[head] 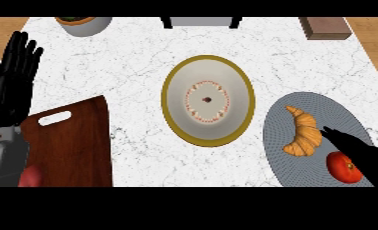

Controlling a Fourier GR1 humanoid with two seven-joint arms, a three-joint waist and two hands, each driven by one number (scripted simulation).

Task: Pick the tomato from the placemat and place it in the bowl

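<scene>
Hovering right robot hand, fingers straight, over tomato | placemat | bowl apart

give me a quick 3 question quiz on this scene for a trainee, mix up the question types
1. True or false: the tomato already lies in the bowl.
2. Which lies beside the tomato on the grey placemat? A) a banana B) a croissant C) a spoon
3. Fill in: the right hand shows at the tomato, while the left hand rests open at the view's ____ edge, above the wooden cutting board.

Key
1. False; it lies on the placemat.
2. B
3. left
</scene>
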